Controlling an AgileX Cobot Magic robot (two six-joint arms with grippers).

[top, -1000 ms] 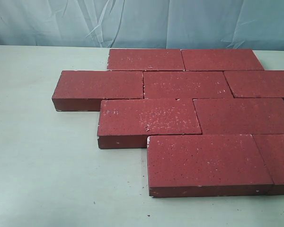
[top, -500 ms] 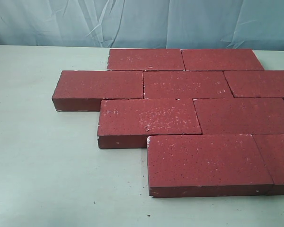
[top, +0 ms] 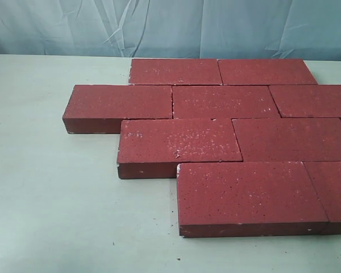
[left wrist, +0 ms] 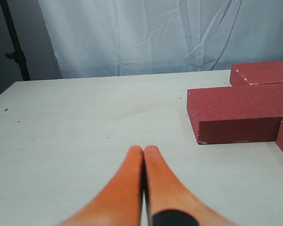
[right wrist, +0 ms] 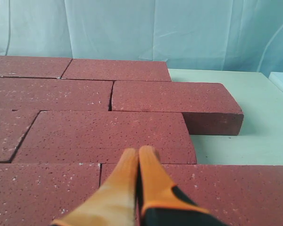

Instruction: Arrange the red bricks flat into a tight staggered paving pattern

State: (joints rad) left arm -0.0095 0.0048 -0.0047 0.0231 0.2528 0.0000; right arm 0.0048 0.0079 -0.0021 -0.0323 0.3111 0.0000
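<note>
Several red bricks lie flat in four staggered rows on the pale table, edges touching. Neither gripper shows in the exterior view. My left gripper is shut and empty, its orange fingers pressed together over bare table, apart from the nearest red bricks at that pattern's outer end. Orange tips together, my right gripper is shut and empty well above the red bricks, over a seam between two rows.
The pale table stretches left and in front of the bricks. A wrinkled light blue curtain hangs behind. A dark stand pole rises beyond the table's corner in the left wrist view.
</note>
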